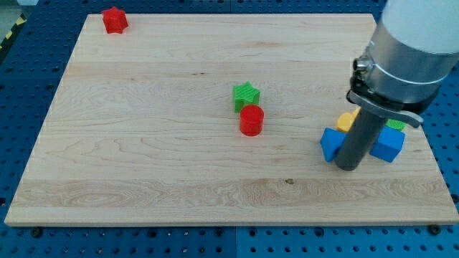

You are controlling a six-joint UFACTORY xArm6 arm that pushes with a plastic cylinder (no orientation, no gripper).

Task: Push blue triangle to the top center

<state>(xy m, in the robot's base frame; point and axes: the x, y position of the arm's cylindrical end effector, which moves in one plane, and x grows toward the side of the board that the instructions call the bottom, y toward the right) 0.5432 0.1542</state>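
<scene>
The blue triangle [330, 144] lies on the wooden board [143, 143] at the view's right, below the middle. My tip [348, 168] rests on the board right against the triangle's right side. The dark rod and the arm above it cover part of the cluster of blocks there. A blue block [389, 145] lies just right of the rod. A yellow block [348, 120] shows partly behind the rod, and a green block [396, 125] peeks out above the blue one.
A green star [246, 95] and a red cylinder [252, 120] sit touching near the board's middle. A red block [114, 19] lies at the top left corner. The board's right edge runs close to the cluster.
</scene>
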